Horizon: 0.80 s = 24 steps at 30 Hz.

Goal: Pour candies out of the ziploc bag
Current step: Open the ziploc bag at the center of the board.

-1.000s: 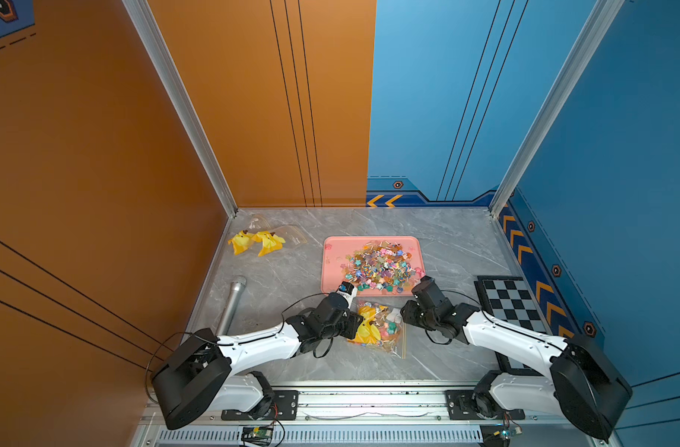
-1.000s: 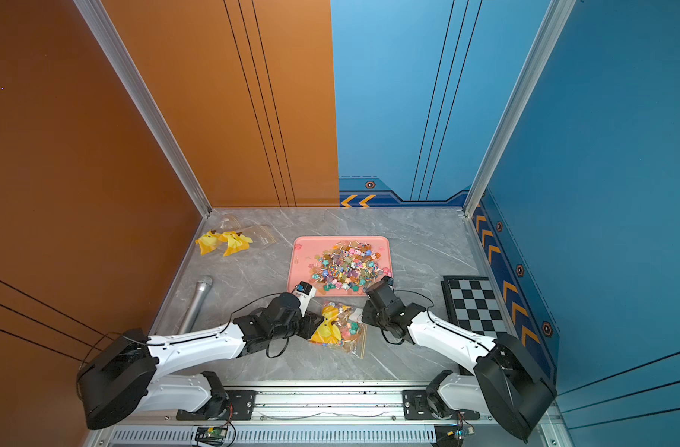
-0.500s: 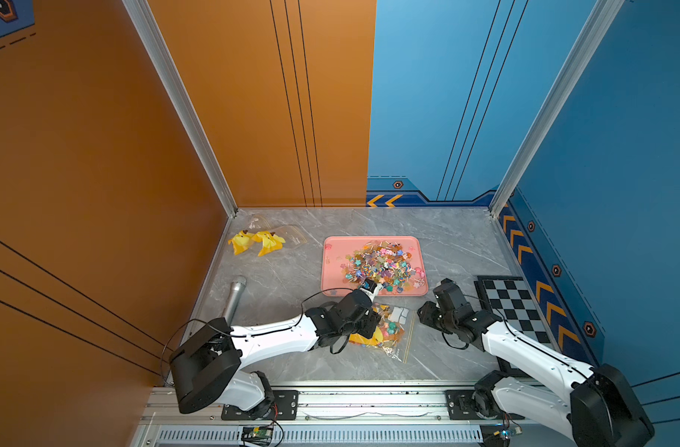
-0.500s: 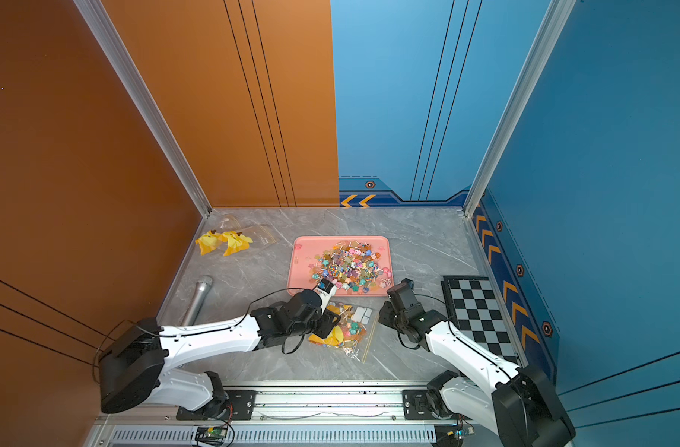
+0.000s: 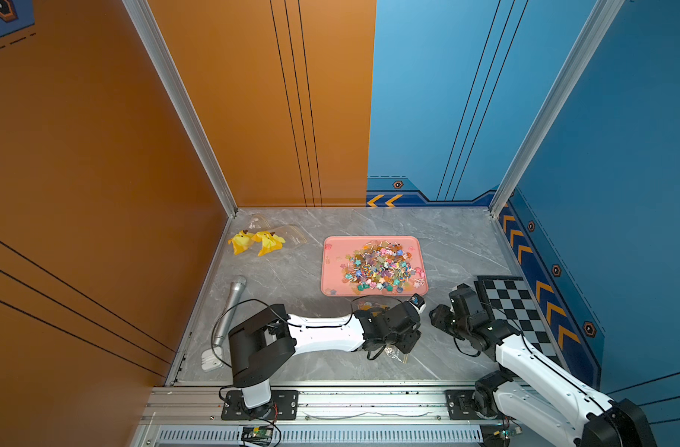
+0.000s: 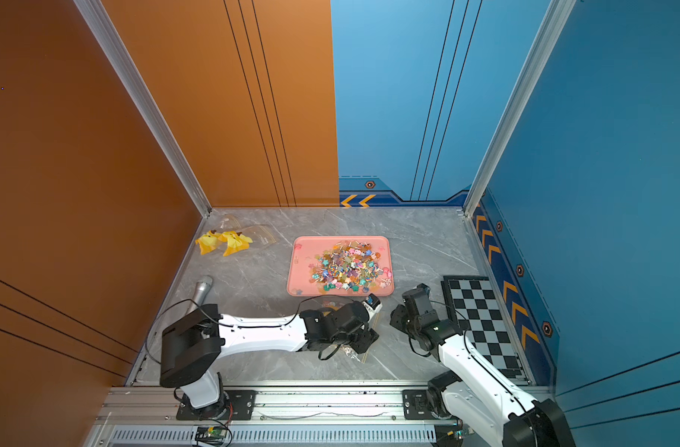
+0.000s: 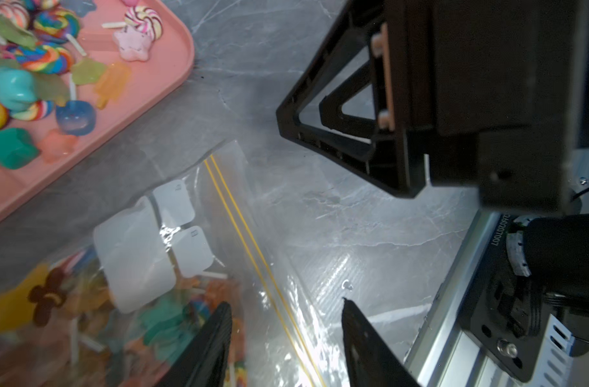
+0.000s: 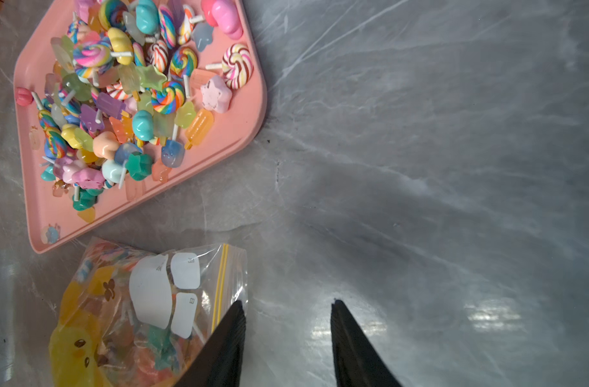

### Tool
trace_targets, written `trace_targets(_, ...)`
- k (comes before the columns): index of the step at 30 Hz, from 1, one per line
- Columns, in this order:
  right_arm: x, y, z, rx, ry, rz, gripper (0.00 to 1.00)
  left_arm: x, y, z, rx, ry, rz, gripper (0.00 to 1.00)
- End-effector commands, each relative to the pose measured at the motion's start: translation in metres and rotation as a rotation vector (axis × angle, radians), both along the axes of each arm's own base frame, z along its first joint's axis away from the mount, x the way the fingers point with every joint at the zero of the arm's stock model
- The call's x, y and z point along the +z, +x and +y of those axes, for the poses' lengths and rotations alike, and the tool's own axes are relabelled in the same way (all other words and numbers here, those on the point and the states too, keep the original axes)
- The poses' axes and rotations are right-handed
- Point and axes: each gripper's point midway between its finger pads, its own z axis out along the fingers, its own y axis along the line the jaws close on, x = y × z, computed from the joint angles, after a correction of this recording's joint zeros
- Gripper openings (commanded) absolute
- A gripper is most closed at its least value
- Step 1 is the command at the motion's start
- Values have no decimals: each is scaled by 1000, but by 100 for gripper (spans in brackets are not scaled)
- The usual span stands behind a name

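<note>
The clear ziploc bag [image 7: 199, 214] lies flat on the grey table just in front of the pink tray [image 7: 145, 83], with candies [image 7: 135, 318] still inside. Its yellow zip line runs between the fingers of my left gripper [image 7: 284, 303], which hovers open over that end. In both top views the left gripper [image 5: 406, 342] [image 6: 363, 340] hides most of the bag. My right gripper [image 8: 286, 301] is open beside the bag [image 8: 145, 308], one fingertip at its corner and bare table between the fingers. A heap of candies [image 5: 381, 267] [image 8: 125, 100] sits on the tray [image 5: 327, 271].
A chessboard [image 5: 520, 305] lies right of my right gripper [image 5: 437, 319]. A silver microphone [image 5: 230, 305] and a small white object [image 5: 210, 360] lie at the left edge. Empty clear bags with yellow printed figures lie at the back left.
My left gripper has slid right across the bag and opened wider. My right gripper has let go of the bag's end, backed off to the right and opened a little.
</note>
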Motion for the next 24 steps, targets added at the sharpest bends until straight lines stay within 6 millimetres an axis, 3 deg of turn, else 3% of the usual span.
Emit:
trace_targets(1,-7,-10,-11,-22,-24,28,45,-17,-4,-5,-22,111,-27,55)
trace_targets(8,-7,-14,-14,-27,-14,26,45,-37,0,-4,15,202,-15,52)
trace_targets(24,-7,-15,-14,-30,1,21,43,-46,8,8,45,290,-52,14)
